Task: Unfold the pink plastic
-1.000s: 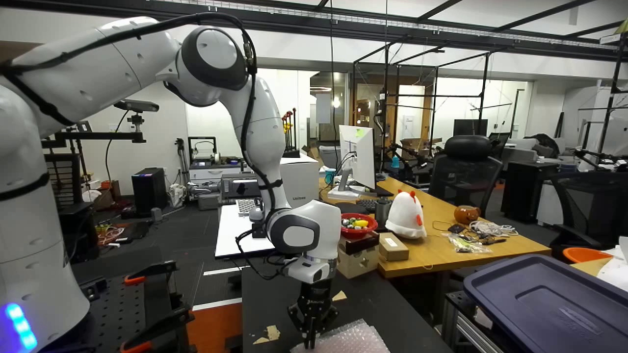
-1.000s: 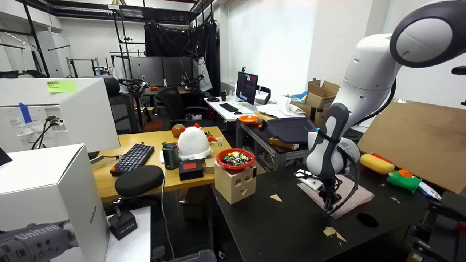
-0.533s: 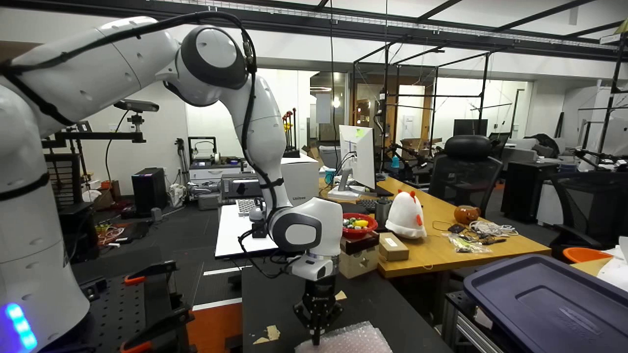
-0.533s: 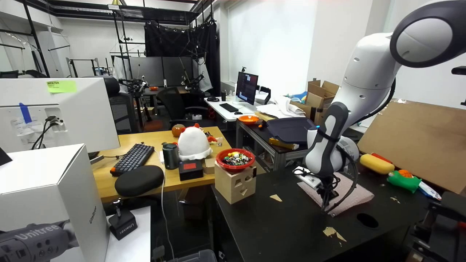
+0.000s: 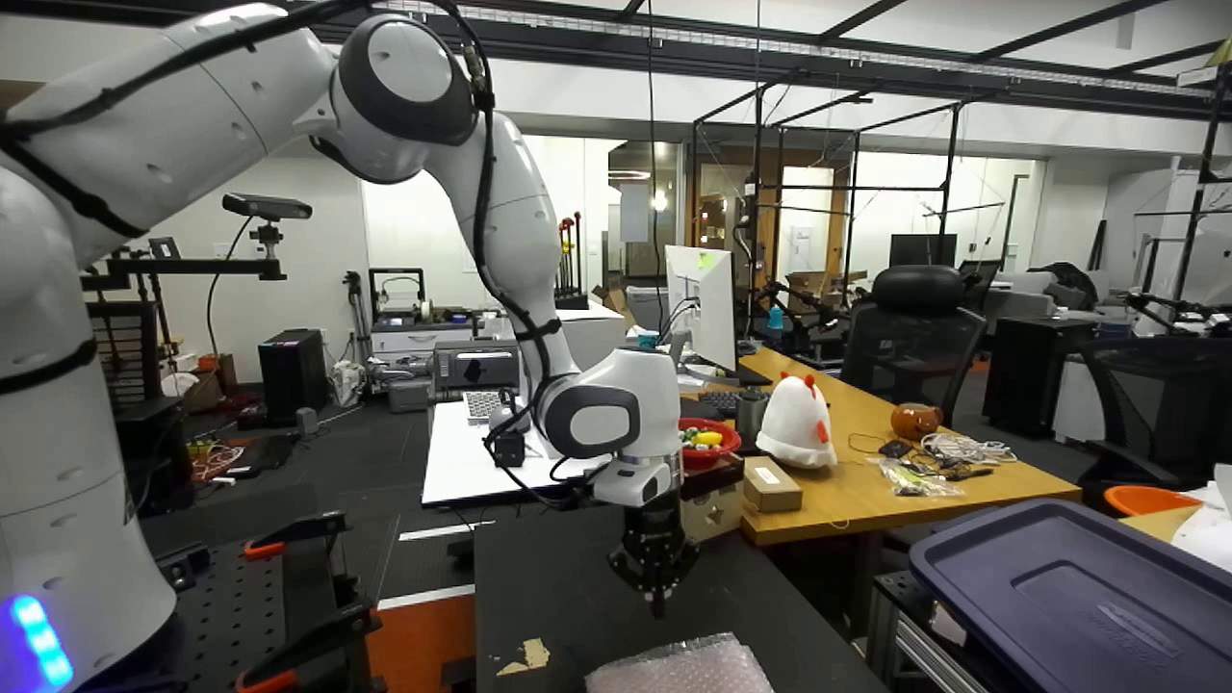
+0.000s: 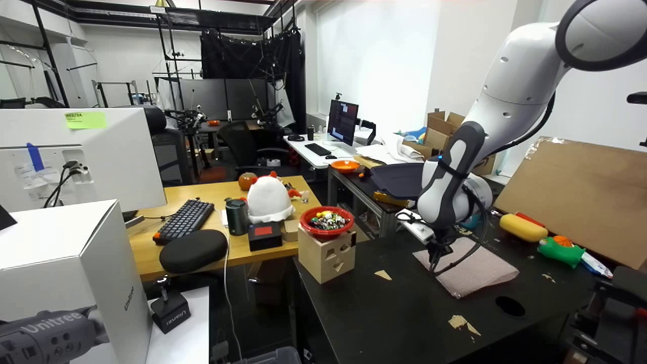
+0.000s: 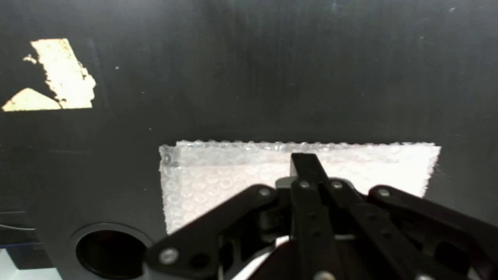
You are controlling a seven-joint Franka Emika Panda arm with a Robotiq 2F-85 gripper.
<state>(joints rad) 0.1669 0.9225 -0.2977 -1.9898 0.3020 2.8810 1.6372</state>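
In the wrist view, the pink plastic [image 7: 221, 182], a bubble-textured sheet, lies on the black tabletop [image 7: 241, 77], its upper and left borders clearer than its pinkish middle. The gripper [image 7: 304, 158], fingers brought together, hides part of it from sight. Two pale, ragged patches [image 7: 72, 77] mark the upper left; a round, rimmed hole [image 7: 111, 254] is noted lower left, near the sheet.

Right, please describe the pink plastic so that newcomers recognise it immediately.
Find the black table under the white robot arm. Near its round hole lies the pink plastic. Unlike the nearby yellow object and green object, it is flat, pale and bubbled.
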